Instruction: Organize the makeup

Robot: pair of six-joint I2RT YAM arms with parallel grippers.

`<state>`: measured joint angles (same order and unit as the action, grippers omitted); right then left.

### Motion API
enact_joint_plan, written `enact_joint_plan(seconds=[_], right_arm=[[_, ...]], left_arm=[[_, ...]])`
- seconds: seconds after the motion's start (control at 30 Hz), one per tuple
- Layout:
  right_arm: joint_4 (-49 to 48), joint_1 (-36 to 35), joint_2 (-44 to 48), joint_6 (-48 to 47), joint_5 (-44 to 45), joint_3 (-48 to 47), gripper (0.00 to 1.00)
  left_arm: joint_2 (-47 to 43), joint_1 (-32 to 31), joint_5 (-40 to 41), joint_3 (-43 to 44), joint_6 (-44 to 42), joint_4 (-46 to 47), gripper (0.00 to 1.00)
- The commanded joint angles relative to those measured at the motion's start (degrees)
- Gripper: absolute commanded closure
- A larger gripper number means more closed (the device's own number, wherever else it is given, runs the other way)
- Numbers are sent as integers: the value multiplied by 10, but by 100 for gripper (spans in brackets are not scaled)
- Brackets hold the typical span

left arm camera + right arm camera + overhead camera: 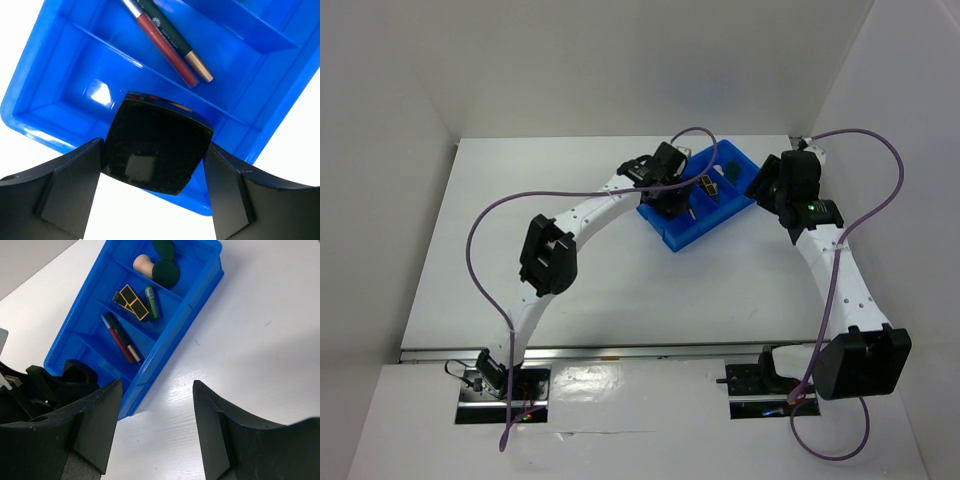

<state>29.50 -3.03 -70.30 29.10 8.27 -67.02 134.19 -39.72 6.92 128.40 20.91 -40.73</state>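
Observation:
My left gripper (pixel 154 148) is shut on the black square compact (pixel 155 145) and holds it tilted over the end compartment of the blue tray (pixel 45 130). Two thin pencils (pixel 167 45), one red and one green, lie in the compartment beyond. In the right wrist view the tray (pixel 192 302) also holds gold-black lipsticks (pixel 131 300), a green tube (pixel 152 302), a beige sponge (pixel 144 263) and a green sponge (pixel 166 271). My right gripper (pixel 157 405) is open and empty above the bare table beside the tray. In the top view both grippers, the left (pixel 670 200) and the right (pixel 770 185), are at the tray (pixel 672 240).
The tray lies diagonally at the back of the white table (pixel 620 290), near the rear wall. White walls close in the left, back and right sides. The left arm's wrist (pixel 55 382) shows at the tray's near end in the right wrist view.

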Motion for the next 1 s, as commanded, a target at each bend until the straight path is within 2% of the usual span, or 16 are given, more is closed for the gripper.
enact_joint_plan(seconds=[0.0, 0.33, 0.4, 0.5, 0.53, 0.7, 0.97], right_arm=[[-23, 7, 15, -1, -23, 6, 34], [-18, 12, 15, -1, -28, 6, 34], [-18, 12, 15, -1, -28, 6, 34], [-18, 17, 15, -1, -33, 6, 34], [-18, 17, 15, -1, -34, 6, 34], [-18, 17, 15, -1, -39, 6, 34], [-18, 17, 15, -1, -45, 6, 34]], left_arm=[[16, -9, 11, 8, -17, 26, 41], [53, -14, 0, 42, -17, 28, 41], [53, -14, 0, 35, -23, 28, 38], [42, -14, -11, 29, -23, 28, 25], [35, -14, -11, 29, -23, 28, 17], [10, -14, -16, 29, -29, 28, 1], [-63, -14, 2, 23, -39, 10, 1]])
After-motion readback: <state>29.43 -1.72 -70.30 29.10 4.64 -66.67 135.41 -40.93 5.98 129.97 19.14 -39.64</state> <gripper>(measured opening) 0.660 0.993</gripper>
